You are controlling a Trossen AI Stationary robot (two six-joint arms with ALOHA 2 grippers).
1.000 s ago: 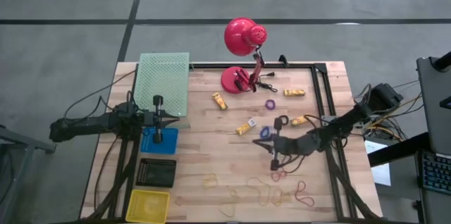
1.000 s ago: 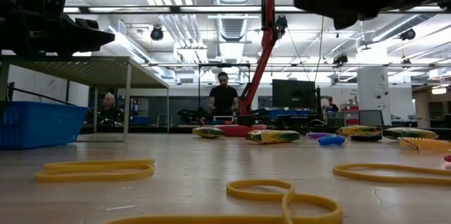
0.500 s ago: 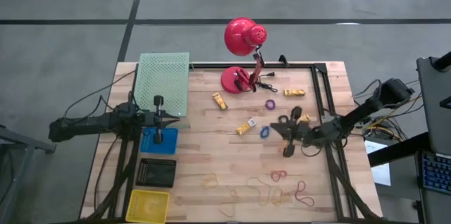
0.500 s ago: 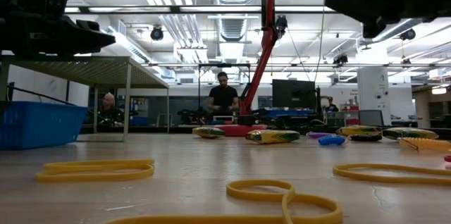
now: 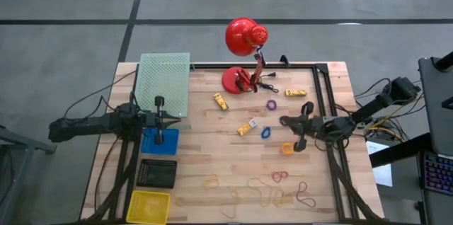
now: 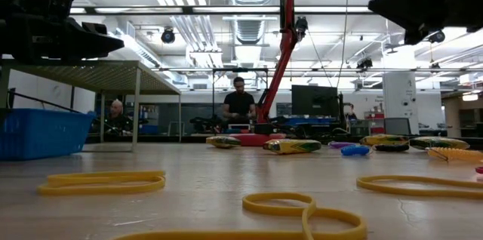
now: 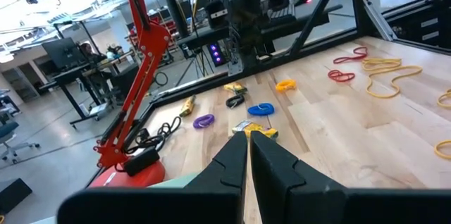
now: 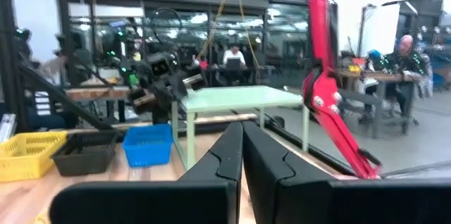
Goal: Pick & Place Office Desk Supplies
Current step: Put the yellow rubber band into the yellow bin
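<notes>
Judging by looks, rubber bands [image 5: 272,195] strewn along the table's [image 5: 205,147] near edge seem light and floppy, best pinched on one strand, while right gripper [image 5: 298,145], clenched empty, hovers beside orange ring [image 5: 287,148]; left gripper [image 5: 158,140] waits clenched over blue bin [image 5: 170,139].

The wooden table [image 5: 205,158] carries a red lamp [image 5: 236,80] at its far edge. On its left side stand a green mesh platform [image 5: 164,83], a blue bin [image 5: 160,141], a black bin [image 5: 158,173] and a yellow bin [image 5: 149,206] in a row. Yellow pieces [image 5: 221,102] lie scattered mid-table with a purple ring [image 5: 271,105], a blue ring [image 5: 266,132] and an orange ring [image 5: 287,148]. Tan bands [image 5: 263,194] and red bands [image 5: 279,177] lie near the front edge.
</notes>
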